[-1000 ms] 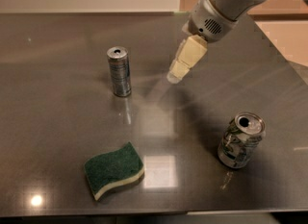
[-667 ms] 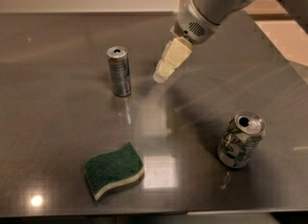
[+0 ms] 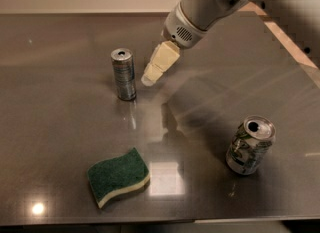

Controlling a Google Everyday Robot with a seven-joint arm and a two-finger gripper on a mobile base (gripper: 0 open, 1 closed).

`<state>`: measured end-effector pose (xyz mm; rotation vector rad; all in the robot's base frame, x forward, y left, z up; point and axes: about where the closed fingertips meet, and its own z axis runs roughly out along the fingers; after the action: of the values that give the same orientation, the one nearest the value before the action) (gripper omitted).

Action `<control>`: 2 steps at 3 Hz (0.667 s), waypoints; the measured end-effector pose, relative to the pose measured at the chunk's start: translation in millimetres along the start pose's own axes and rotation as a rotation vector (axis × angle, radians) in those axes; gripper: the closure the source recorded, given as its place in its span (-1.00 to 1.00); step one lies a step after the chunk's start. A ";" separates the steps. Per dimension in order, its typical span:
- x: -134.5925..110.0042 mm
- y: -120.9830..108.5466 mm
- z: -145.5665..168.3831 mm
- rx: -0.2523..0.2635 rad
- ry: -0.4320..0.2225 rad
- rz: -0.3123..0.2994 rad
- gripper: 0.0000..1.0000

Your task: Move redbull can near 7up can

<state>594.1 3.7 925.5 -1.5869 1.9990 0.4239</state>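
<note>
The redbull can (image 3: 123, 74) stands upright on the grey table, left of centre. It is slim, silver and blue. The 7up can (image 3: 249, 145) stands at the right front, wider, dented, silver with green markings. My gripper (image 3: 150, 78) hangs from the white arm that comes in from the upper right. Its cream tip is just to the right of the redbull can, at about the height of the can's top, a small gap apart. Nothing is held.
A green sponge with a yellow underside (image 3: 119, 176) lies at the front left. The table's right edge (image 3: 295, 52) runs diagonally at the upper right. A pale wall lies behind the table's far edge.
My gripper has moved left and slightly down, from the middle of the table to just beside the redbull can. The cans and the sponge have not moved.
</note>
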 end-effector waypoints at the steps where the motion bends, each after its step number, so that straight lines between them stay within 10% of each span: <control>1: -19.3 3.3 12.3 -0.012 -0.021 -0.030 -1.00; 2: -35.8 7.2 25.1 -0.029 -0.028 -0.058 -1.00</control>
<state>598.2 47.8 926.0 -1.6435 1.9291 0.4522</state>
